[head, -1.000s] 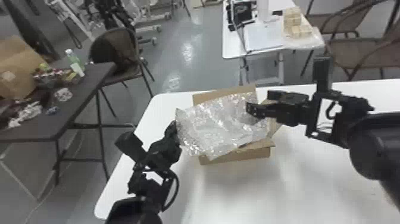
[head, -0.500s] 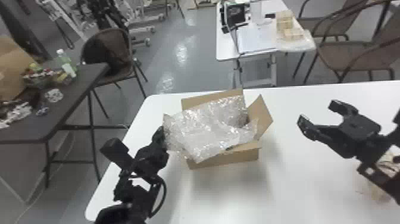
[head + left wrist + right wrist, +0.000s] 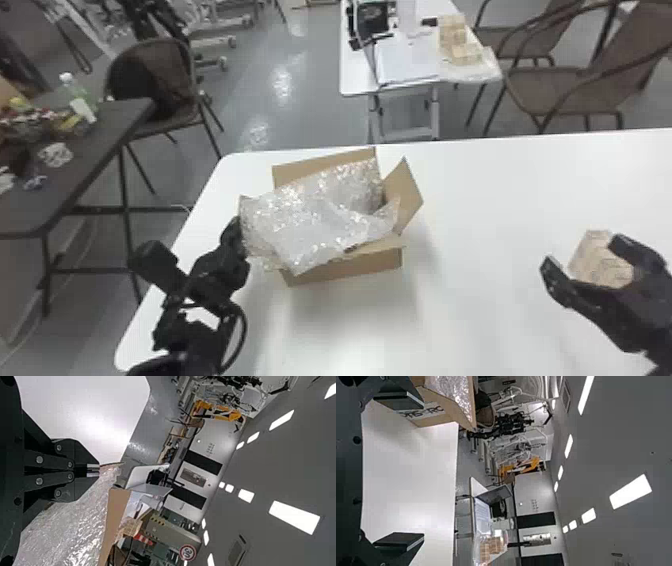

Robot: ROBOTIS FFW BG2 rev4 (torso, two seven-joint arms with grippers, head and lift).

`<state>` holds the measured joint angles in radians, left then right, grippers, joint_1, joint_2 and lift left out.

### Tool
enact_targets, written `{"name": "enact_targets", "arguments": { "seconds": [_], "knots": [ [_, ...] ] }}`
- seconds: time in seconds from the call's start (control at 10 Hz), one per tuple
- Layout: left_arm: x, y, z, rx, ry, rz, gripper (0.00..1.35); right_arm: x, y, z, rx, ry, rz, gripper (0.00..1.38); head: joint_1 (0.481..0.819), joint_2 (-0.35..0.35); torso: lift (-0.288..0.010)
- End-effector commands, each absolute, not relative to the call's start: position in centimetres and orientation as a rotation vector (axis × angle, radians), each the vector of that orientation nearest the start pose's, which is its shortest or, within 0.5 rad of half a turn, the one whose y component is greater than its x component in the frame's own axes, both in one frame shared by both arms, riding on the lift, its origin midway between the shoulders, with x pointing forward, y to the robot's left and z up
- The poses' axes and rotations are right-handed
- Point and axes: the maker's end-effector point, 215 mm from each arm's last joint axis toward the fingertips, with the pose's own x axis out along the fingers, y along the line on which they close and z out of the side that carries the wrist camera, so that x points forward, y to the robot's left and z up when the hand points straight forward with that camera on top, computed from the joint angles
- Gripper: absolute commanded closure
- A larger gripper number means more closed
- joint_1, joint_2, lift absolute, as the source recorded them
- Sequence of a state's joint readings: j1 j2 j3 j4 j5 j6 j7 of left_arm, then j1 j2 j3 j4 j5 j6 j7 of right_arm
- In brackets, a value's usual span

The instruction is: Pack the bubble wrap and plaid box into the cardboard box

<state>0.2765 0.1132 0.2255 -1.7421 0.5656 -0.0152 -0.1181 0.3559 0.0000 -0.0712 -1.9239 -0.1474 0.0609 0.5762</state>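
- Head view has the lot here: bubble wrap (image 3: 310, 215) bunched over the open cardboard box (image 3: 345, 267), part of it spilling past the left side, flaps up at the back and right.
- Same view, over on the right, there's the plaid box (image 3: 595, 260) on the white table (image 3: 490, 210), well apart from the cardboard box.
- Left wrist view adds the pinch: the left gripper (image 3: 232, 242) has its fingers together on the wrap's edge, with a brown flap's tip right there too.
- Right wrist view swings round to the cardboard box's printed side, wrap glinting inside its rim.
- Now the arms! Left one comes up from the bottom edge and angles in to the wrap's left side.
- Right gripper (image 3: 585, 250) reaches in from the right edge, fingers wide apart, nothing clamped, and the plaid box shows between them; whether they touch it, can't tell.
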Motion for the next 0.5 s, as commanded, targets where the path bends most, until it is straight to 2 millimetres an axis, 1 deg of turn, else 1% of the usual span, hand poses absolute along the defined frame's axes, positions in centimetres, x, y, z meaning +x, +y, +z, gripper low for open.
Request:
{"name": "enact_targets", "arguments": {
  "seconds": [0.0,0.2,0.4],
  "knots": [
    [49.5,37.5,-36.6,-0.397,-0.004,0.115,1.21,44.7,-16.2,-34.7,0.13,0.042,0.488,0.13,0.695,0.249,-0.119],
    [49.2,37.9,-36.5,-0.395,-0.005,0.122,1.21,43.3,-16.8,-34.8,0.117,0.056,0.492,0.13,0.695,0.249,-0.119],
    [48.6,38.6,-36.7,-0.394,-0.004,0.135,1.21,41.7,-18.4,-35.4,0.097,0.1,0.475,0.13,0.695,0.251,-0.119]
  ]
}}
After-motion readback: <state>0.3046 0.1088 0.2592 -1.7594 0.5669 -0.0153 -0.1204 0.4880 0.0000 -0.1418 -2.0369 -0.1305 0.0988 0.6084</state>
